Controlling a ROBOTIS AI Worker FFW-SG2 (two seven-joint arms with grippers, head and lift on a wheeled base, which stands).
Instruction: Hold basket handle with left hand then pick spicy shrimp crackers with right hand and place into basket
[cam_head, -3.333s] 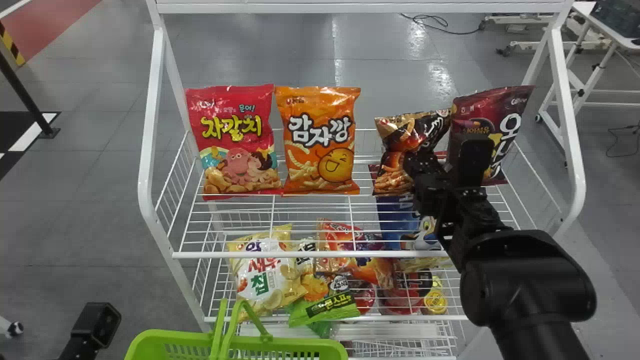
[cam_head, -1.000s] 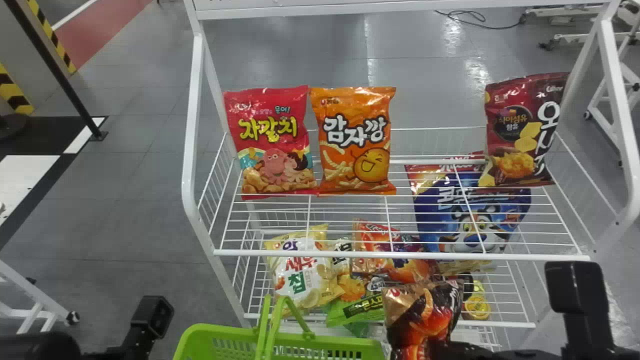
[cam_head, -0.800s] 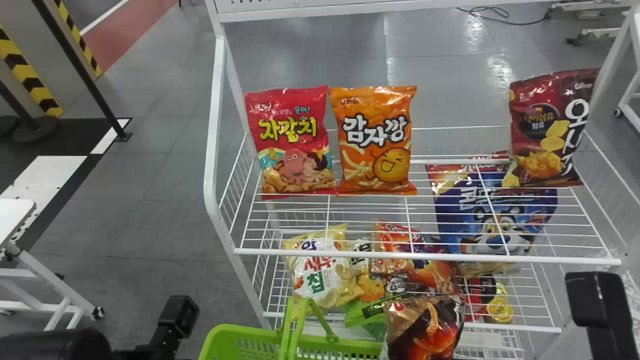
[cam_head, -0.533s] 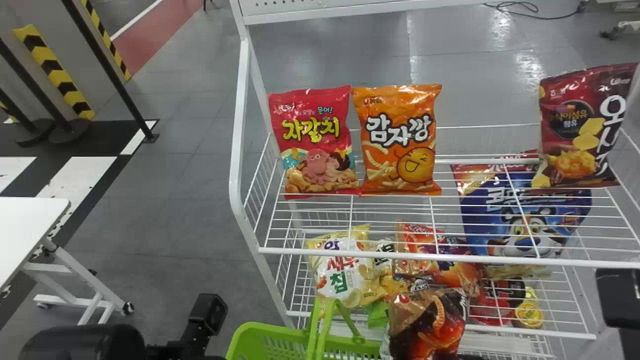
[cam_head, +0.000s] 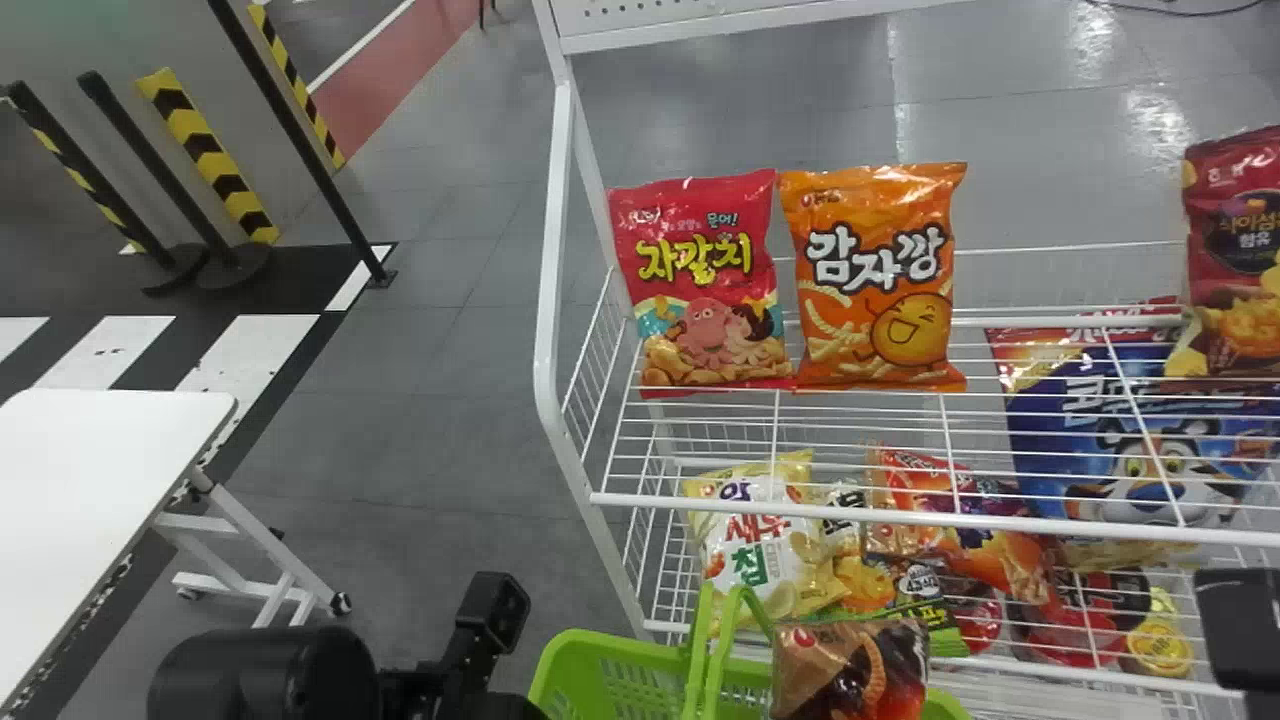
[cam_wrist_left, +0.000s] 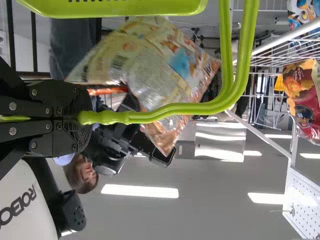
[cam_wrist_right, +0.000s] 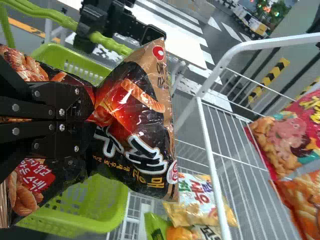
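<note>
Spicy shrimp crackers (cam_head: 850, 672) hung in the right gripper (cam_head: 1238, 620); its flat black fingers were clenched across the middle of the bag, creasing the film, with packet spreading out on both sides of them. The bag stood in front of the right part of the green basket (cam_head: 620, 672) in the head view; whether it touched the rim could not be told. The left gripper (cam_head: 500, 706) was closed around the basket handle (cam_wrist_left: 175, 109), its pads pressed together on the green bar. Much of the basket's inside was hidden, so its contents could not be judged.

On the white wire rack (cam_head: 562, 300), the upper shelf held a red octopus bag (cam_head: 700, 285) beside an orange bag (cam_head: 875, 280), and well apart from them a dark red bag (cam_head: 1235, 250). Below were a pale yellow bag (cam_head: 755, 545), a red-orange bag (cam_head: 960, 510), a green-and-black packet (cam_head: 930, 610) and a large blue bag (cam_head: 1150, 440), seen through the wires.
</note>
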